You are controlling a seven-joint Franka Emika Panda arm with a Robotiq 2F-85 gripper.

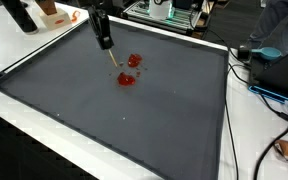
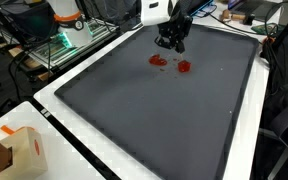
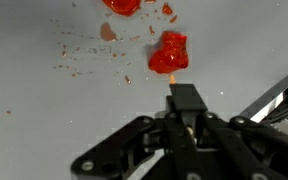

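Fingers: the black gripper (image 3: 183,95) has its fingers (image 3: 192,102) pressed narrowly together on a thin tan stick (image 3: 172,78), which juts out past the fingertips.
Stick tip: in the wrist view it hovers above the mat, just short of a glossy red blob (image 3: 169,52).
Blob's place: it lies on the dark grey mat with a raised black rim (image 1: 134,130), in the part of the mat nearest the arm's base.
Second blob: a larger red blob (image 3: 122,5) lies further from the gripper, with a small red fleck (image 3: 167,12) near it.
Smears: a brownish smudge (image 3: 108,32) and fine reddish specks are scattered over the mat beside the blobs.
Cut off: the larger blob runs out of the top of the wrist view, so its full shape is hidden.
Hard to make out: in both exterior views the two blobs sit just beside each other under the gripper (image 1: 106,44) (image 2: 171,44). Which one the stick points to cannot be told there.
Counter: the mat lies on a white counter (image 1: 14,50).
Container: a pale tan carton (image 2: 29,150) stands at a counter corner, well apart from the gripper, and its contents are hidden.
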